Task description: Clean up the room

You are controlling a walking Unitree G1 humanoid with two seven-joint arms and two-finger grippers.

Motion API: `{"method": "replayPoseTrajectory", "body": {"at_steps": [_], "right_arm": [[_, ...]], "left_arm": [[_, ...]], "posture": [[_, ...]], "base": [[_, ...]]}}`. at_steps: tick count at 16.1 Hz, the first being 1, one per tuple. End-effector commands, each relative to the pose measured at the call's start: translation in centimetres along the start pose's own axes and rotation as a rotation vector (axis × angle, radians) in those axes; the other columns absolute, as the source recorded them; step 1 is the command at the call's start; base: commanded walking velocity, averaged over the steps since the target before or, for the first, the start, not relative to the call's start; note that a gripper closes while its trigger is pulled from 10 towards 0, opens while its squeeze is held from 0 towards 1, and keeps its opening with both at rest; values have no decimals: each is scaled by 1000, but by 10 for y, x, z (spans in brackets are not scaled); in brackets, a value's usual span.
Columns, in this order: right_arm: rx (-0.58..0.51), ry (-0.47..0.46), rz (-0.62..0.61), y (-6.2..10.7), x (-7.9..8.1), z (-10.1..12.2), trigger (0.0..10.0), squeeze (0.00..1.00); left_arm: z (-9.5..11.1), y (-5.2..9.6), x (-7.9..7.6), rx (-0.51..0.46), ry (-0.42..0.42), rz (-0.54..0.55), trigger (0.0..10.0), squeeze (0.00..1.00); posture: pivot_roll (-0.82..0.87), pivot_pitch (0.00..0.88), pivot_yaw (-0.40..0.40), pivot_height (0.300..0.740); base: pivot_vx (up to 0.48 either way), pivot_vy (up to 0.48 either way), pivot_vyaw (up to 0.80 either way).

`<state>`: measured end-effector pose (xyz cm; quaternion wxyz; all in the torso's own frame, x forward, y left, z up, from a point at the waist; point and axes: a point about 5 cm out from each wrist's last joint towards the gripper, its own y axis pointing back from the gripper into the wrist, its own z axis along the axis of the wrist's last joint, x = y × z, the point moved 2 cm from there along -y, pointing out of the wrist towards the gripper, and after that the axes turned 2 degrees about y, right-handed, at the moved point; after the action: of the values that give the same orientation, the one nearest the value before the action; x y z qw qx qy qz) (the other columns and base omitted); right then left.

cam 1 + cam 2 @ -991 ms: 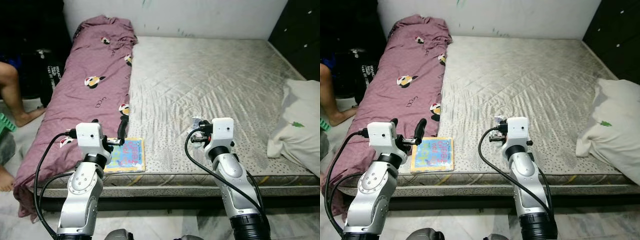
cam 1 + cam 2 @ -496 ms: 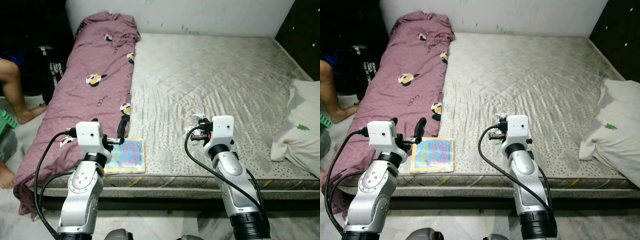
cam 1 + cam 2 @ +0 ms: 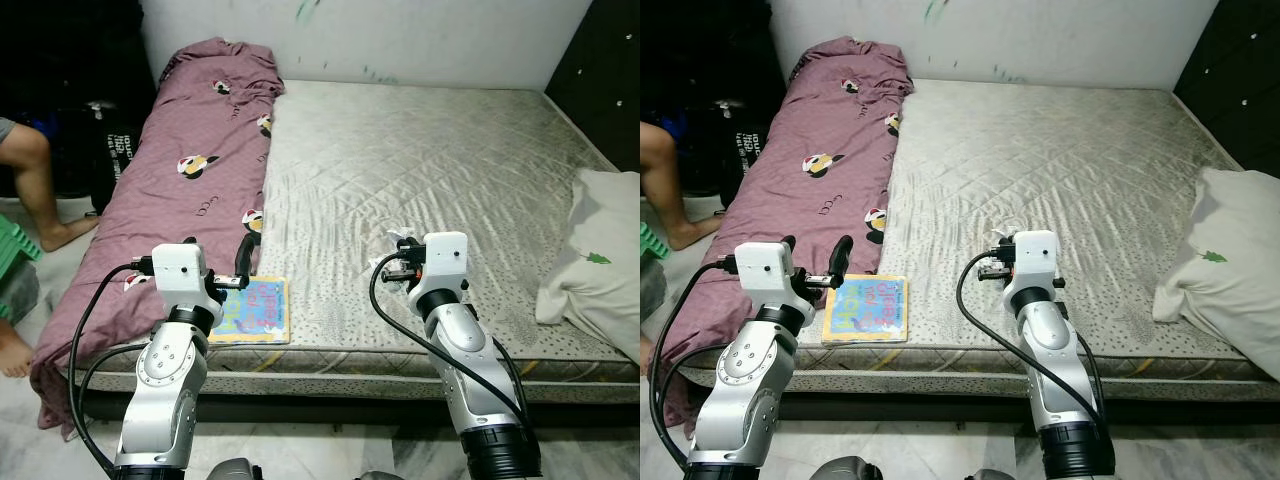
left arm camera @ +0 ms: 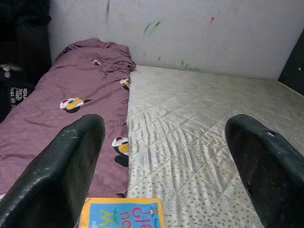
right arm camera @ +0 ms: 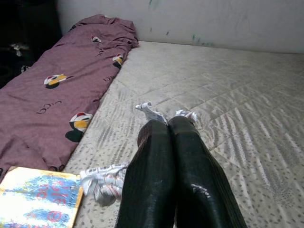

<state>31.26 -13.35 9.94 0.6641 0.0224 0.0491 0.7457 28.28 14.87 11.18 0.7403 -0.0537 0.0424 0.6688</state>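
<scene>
Left end effector (image 4: 166, 166) spread; right end effector (image 5: 168, 137) clamped.

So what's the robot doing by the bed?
The robot stands at the foot of a bare grey quilted mattress, tidying the room. Its right hand is shut on a crumpled white plastic wrapper. Its left hand is open, hovering above a colourful blue and yellow children's book lying at the mattress edge. A purple blanket with cartoon prints lies along the left side, and a white pillow on the right.
</scene>
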Motion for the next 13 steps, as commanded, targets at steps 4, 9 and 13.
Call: {"method": "replayPoseTrajectory", "body": {"at_steps": [4, 9, 13], "right_arm": [[11, 4, 3, 0, -1, -1, 10000, 0], [16, 23, 7, -1, 0, -2, 10000, 0], [18, 23, 11, -1, 0, -3, 10000, 0]], "left_arm": [[0, -1, 2, 3, 4, 9, 10000, 0], [1, -2, 1, -4, 5, 4, 10000, 0], [1, -3, 0, -5, 9, 7, 10000, 0]], "posture": [[26, 0, -29, 740], [24, 0, -29, 740], [21, 0, -28, 740]], "base": [[0, 277, 0], [0, 480, 0], [0, 480, 0]]}}
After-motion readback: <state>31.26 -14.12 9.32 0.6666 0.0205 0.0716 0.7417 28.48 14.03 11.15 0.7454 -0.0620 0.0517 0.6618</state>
